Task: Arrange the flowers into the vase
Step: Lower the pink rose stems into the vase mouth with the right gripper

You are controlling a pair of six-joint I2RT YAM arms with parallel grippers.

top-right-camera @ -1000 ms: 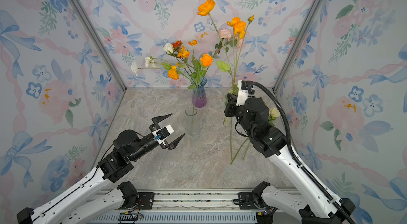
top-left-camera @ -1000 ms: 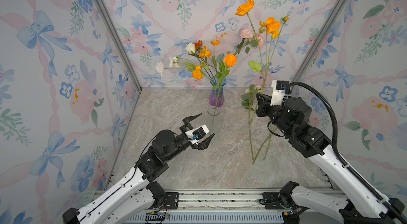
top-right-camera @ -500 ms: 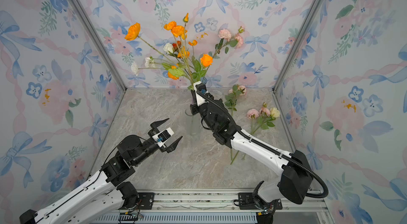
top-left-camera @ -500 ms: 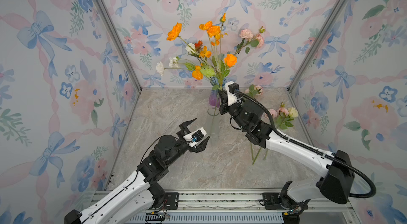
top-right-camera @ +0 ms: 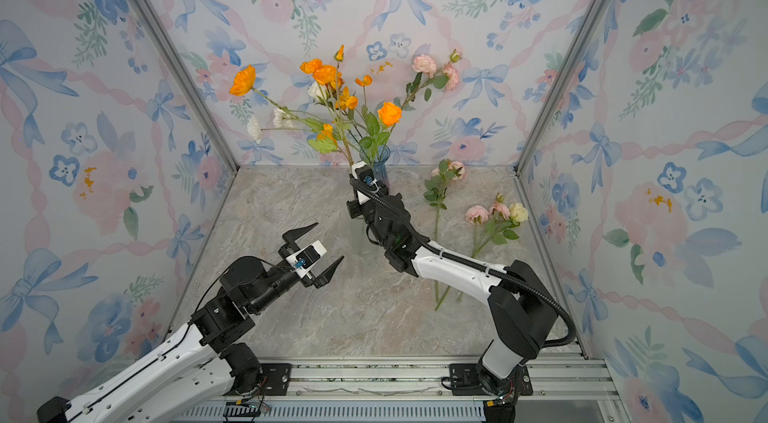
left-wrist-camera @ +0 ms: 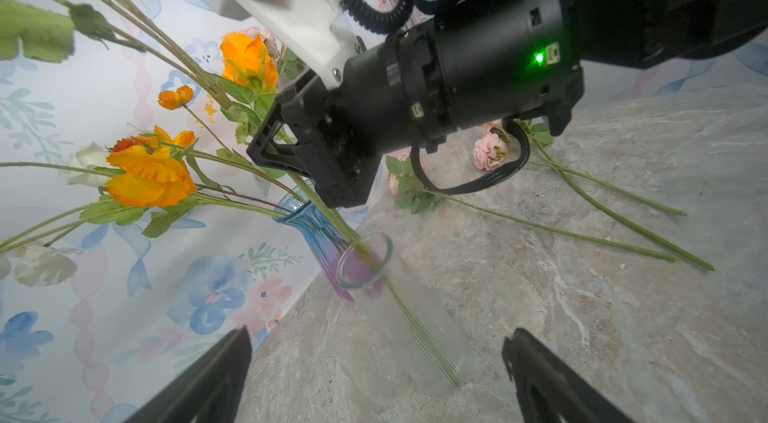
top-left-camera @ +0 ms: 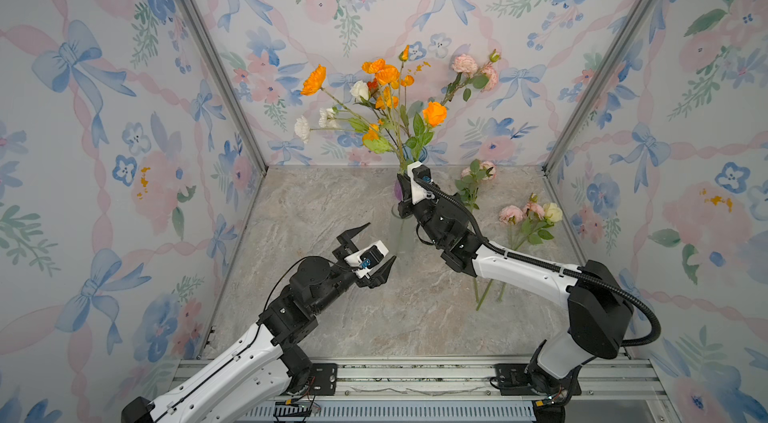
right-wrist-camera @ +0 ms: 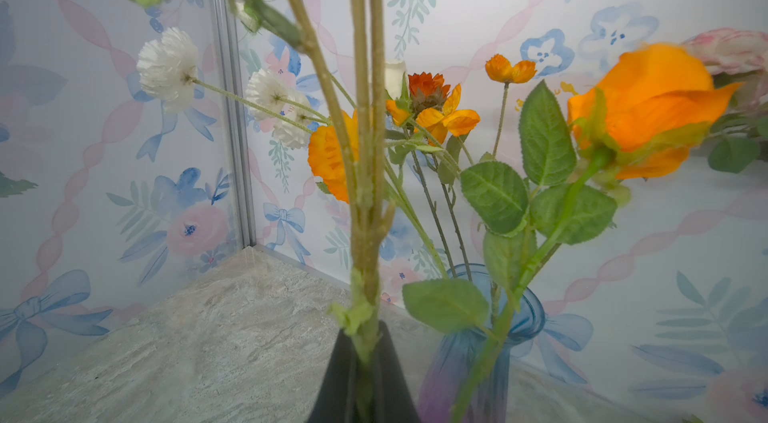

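The right claw (right-wrist-camera: 365, 342) is clenched on an orange-bloomed spray (right-wrist-camera: 365, 192) whose stem end dips into the clear vase (left-wrist-camera: 419, 329), just beside the blue vase (left-wrist-camera: 316, 242). Most flowers (top-left-camera: 434, 113) stand in the blue vase. A few pink sprays (top-left-camera: 525, 213) lie loose on the worktop (top-left-camera: 332, 200) at the right. The left claw (top-left-camera: 381, 242) hangs released and empty, near the clear vase.

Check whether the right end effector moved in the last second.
Yes. In both top views the right end effector, shut on the orange spray, has swung left from the lying pink flowers to the blue vase.
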